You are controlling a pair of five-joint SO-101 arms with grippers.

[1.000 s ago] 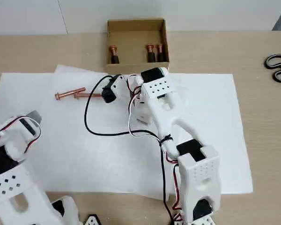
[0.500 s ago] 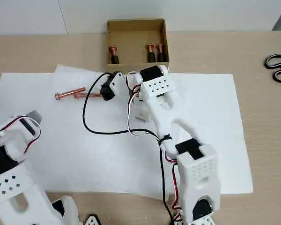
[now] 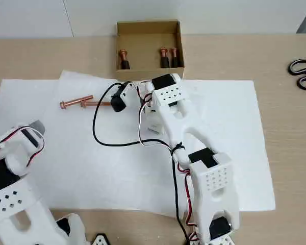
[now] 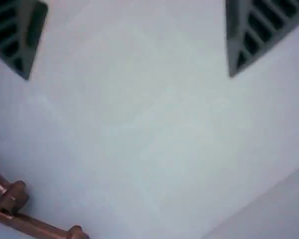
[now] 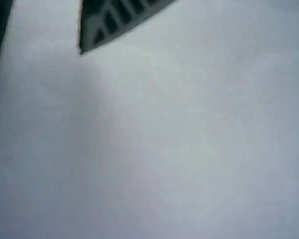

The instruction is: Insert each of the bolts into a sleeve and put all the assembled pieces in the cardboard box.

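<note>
Three assembled pieces (image 3: pixel 164 57) sit in the cardboard box (image 3: pixel 179 38), just beyond my right jaws (image 3: pixel 117 100); the box walls keep them from rolling. Two bolts (image 3: pixel 76 102) lie flat on the white sheet (image 3: pixel 219 117) w/ shafts toward the right jaws, one end just beside the left ones, prob. my next pick. Whether the right jaws are released or clenched I cannot tell. My left jaws (image 4: pixel 128 73) are released & empty above the sheet, bolt heads near them.

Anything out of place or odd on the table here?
Nothing spilled or damaged. Two bare bolts lie loose on the white paper, and a second sheet pokes out askew under its far left corner. Scissors sit at the right edge of the table.
</note>
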